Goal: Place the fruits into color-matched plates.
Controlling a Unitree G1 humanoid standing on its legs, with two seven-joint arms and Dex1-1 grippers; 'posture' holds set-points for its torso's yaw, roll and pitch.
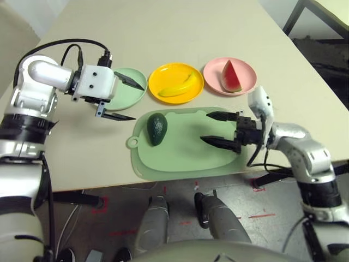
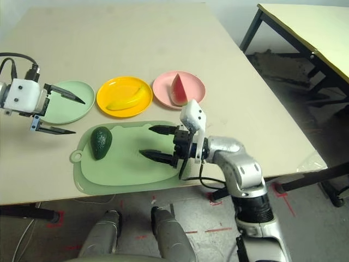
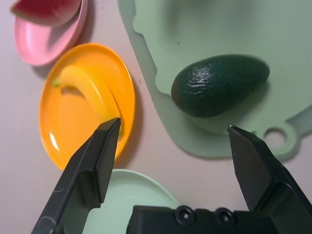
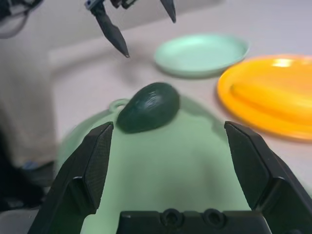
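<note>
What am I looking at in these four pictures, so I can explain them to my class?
A two-armed robot stands at a table. Two pictures come from its head cameras, two from its wrists. Its left gripper and right gripper are both open and hold nothing. On the table, the banana lies in the yellow plate and the watermelon wedge in the pink plate. The avocado lies on a green cutting mat; the green plate has no fruit.

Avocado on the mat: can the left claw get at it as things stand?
Probably yes. The avocado lies alone on the cutting mat, nothing on or against it, and the left claw hangs open just beside it, empty.
</note>
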